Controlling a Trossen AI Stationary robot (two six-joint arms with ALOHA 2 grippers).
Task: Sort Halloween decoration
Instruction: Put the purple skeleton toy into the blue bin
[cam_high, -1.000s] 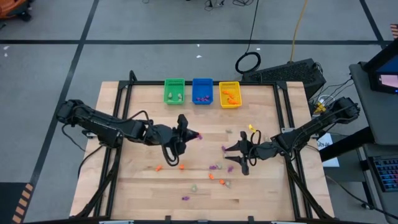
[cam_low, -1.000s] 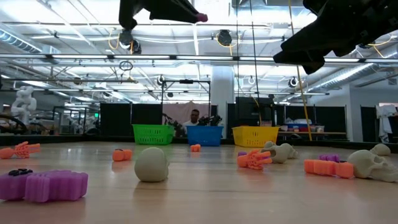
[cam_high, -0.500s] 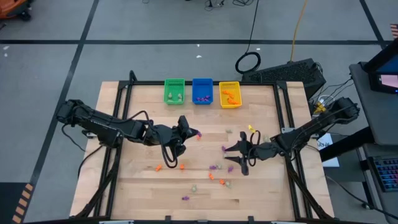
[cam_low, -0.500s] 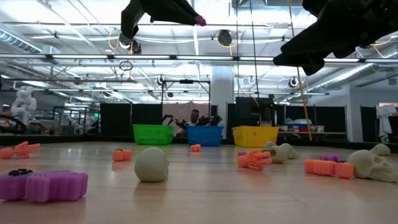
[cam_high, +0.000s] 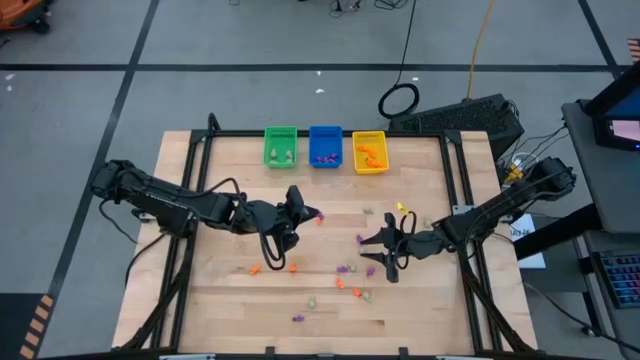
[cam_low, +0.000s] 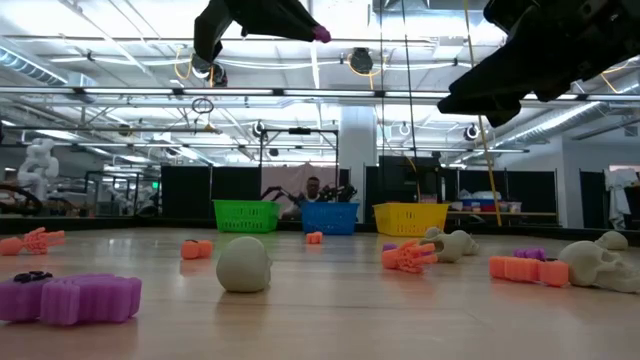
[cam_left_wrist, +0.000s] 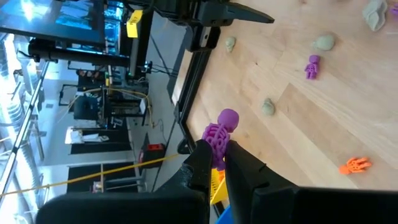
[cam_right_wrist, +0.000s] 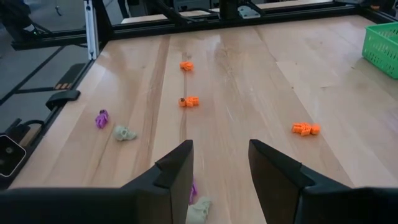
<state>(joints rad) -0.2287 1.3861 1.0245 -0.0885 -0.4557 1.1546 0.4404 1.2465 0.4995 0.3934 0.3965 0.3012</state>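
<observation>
My left pincer (cam_left_wrist: 215, 163) is clamped on a small purple plastic skeleton trinket (cam_left_wrist: 220, 129), lifted above the middle of the wooden table (cam_high: 230, 160), well short of the green (cam_high: 280, 147), blue (cam_high: 325, 146) and yellow plastic bins (cam_high: 369, 152) lined along the far edge. My right pincer (cam_right_wrist: 219, 177) hovers with its fingers apart and nothing between them, over the table's right half. Orange, purple and pale skull-shaped trinkets (cam_high: 340, 282) lie scattered across the near part of the table, some just below my right pincer.
</observation>
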